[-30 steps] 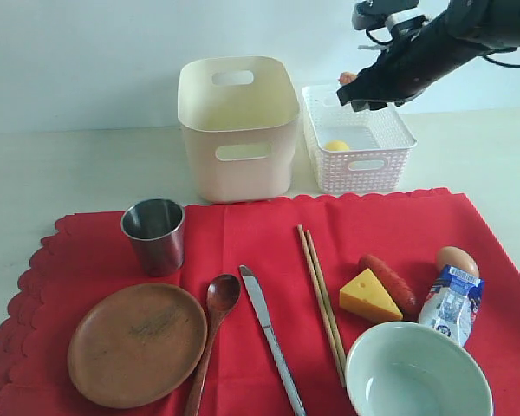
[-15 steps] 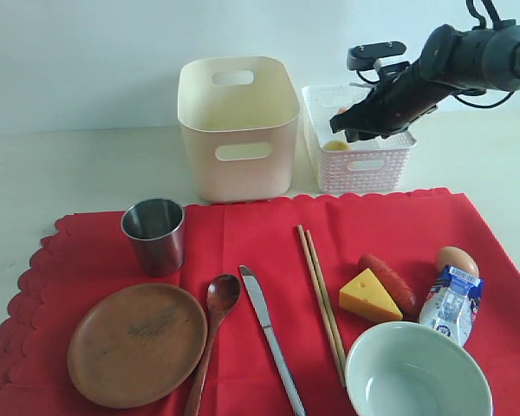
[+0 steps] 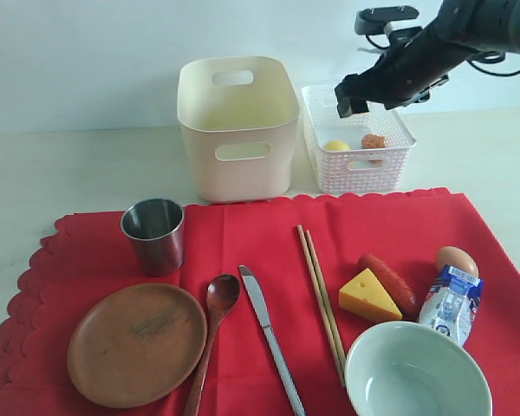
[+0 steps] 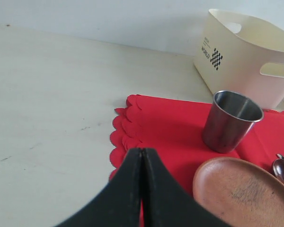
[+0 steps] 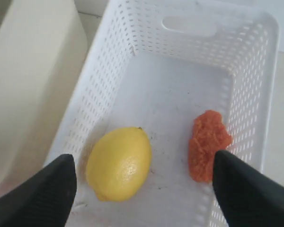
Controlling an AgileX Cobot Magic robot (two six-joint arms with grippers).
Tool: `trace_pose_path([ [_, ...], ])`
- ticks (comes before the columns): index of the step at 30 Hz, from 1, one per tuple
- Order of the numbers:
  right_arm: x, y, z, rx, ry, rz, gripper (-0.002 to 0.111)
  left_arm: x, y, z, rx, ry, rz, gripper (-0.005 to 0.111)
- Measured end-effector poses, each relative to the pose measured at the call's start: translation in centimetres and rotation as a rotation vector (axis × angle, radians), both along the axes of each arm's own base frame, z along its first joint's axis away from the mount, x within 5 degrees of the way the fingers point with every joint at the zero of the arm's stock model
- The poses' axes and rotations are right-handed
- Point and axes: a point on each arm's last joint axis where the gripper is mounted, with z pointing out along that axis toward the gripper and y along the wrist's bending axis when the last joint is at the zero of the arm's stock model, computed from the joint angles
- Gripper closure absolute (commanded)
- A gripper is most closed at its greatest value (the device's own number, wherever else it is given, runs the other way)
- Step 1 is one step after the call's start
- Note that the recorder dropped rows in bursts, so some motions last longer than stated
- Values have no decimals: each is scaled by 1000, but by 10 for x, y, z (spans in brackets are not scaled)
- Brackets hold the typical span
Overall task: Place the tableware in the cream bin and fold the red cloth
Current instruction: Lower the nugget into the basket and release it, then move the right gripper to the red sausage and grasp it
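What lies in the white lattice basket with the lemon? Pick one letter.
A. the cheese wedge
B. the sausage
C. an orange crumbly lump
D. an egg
C: the right wrist view shows an orange crumbly lump on the floor of the white lattice basket, apart from the lemon; the egg, cheese wedge and sausage lie on the red cloth.

Lab-like: pale tabletop (image 3: 69, 165), blank wall (image 3: 87, 52)

bin (image 3: 238, 182): 12 o'clock of cloth (image 3: 243, 234)
basket (image 3: 364, 178): 3 o'clock of bin, lemon (image 3: 336, 146) inside
cup (image 3: 154, 236): on cloth, 12 o'clock of plate (image 3: 137, 343)
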Motion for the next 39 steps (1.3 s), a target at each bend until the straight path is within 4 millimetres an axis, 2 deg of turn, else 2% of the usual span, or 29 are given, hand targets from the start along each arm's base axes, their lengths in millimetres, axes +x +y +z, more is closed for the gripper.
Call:
trace_pose_path([
  [7, -26, 0, 49, 14, 50, 39, 36, 0, 0, 0, 0, 0, 0, 107],
  [10, -41, -1, 60, 30, 62, 38, 36, 0, 0, 0, 0, 0, 0, 107],
  [15, -74, -6, 66, 45, 74, 20, 36, 0, 0, 0, 0, 0, 0, 107],
  [23, -125, -13, 52, 0, 146, 64, 36, 0, 0, 0, 0, 0, 0, 107],
  [28, -147, -14, 28, -26, 232, 122, 36, 0, 0, 0, 0, 0, 0, 107],
  [33, -158, 5, 5, -72, 292, 242, 36, 0, 0, 0, 0, 0, 0, 107],
  [36, -159, 17, -6, -111, 308, 296, 40, 0, 0, 0, 0, 0, 0, 107],
  [39, -156, 19, -17, -139, 322, 312, 44, 0, 0, 0, 0, 0, 0, 107],
])
